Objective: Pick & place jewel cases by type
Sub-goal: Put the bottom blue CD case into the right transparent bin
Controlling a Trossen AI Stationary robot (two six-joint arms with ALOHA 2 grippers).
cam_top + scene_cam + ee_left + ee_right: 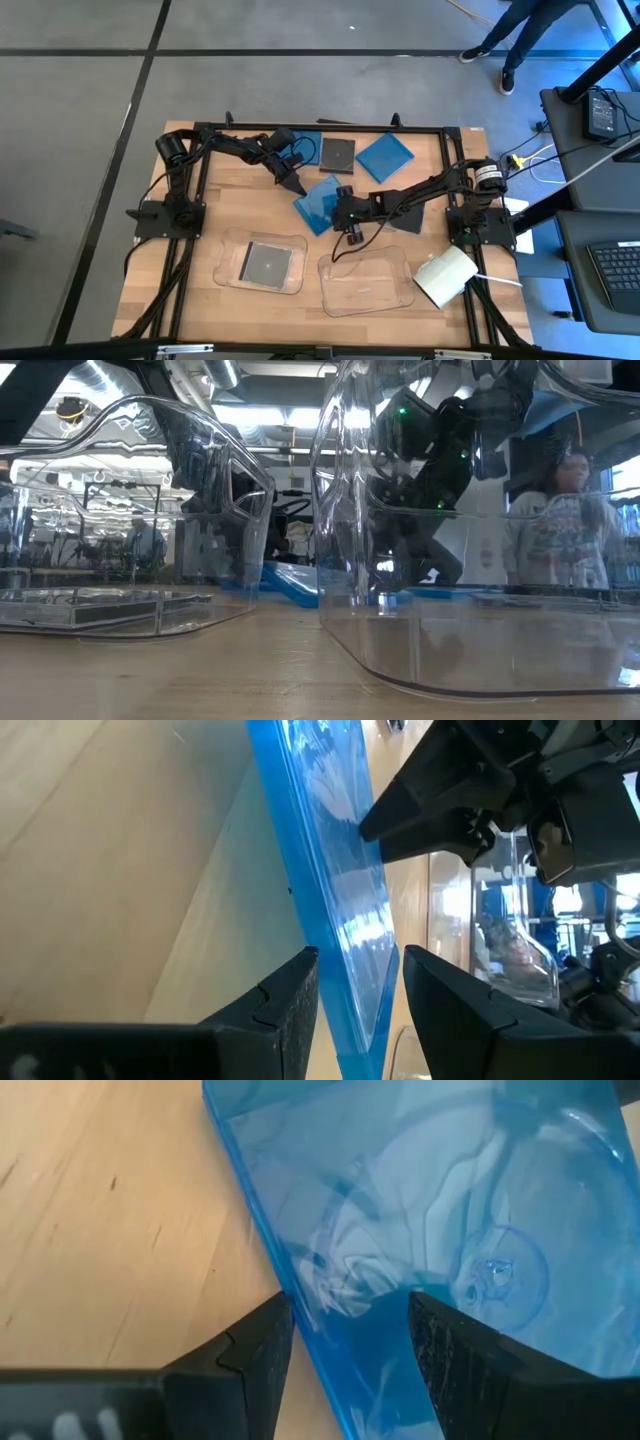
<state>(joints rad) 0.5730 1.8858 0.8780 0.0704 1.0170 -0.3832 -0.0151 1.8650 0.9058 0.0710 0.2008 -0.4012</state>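
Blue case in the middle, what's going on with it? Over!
Left tool and right tool both straddle edges of the blue case. One dark case in left tray. Nothing blocking.

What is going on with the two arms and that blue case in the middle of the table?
Both arms meet at one tilted blue jewel case mid-table. The left claw straddles one edge of it, and the right claw straddles another edge. One dark jewel case already lies in the left clear tray; the right clear tray looks empty. Another blue case and a dark case wait at the table's far side.
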